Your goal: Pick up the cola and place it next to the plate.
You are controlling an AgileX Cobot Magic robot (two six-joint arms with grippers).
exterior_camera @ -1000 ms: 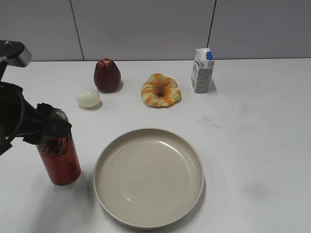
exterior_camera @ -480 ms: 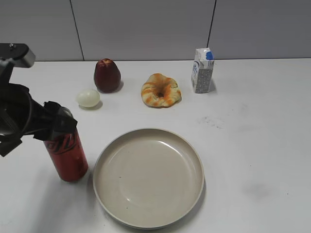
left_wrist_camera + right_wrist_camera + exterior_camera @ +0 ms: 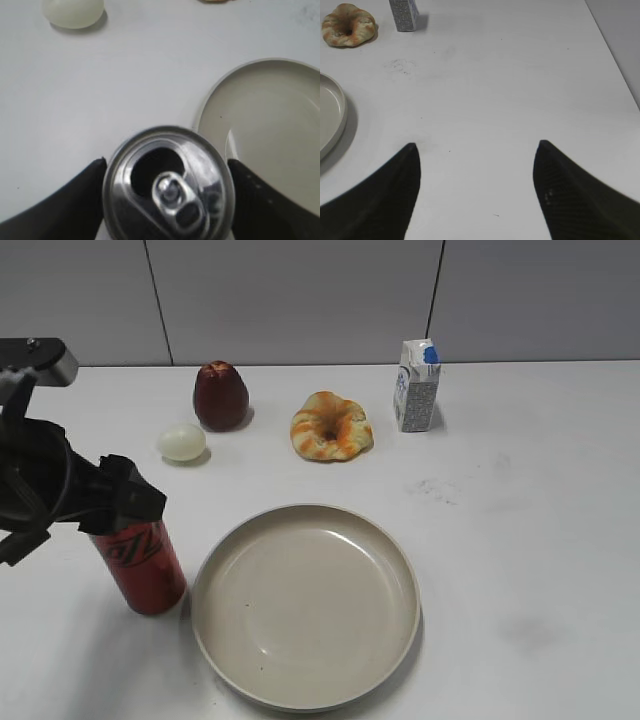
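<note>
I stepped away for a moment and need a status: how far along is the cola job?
Picking up looks done; whether the can rests on the table yet cannot be told. The left gripper is opening around the cola, fingers on both sides of its top. In hand: letting go of the can, which is upright just left of the plate, tilted slightly. Left: pulling away. The right gripper is open, idle.

white table [image 3: 540, 490] before grey panelled wall [image 3: 300, 300].

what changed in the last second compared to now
The left gripper, now opening around the cola, carried the can to the right toward the plate; its base now sits close beside the plate's left rim. Whether it rests on the table cannot be told. The plate, egg, dark red fruit, pastry and carton stayed put.
</note>
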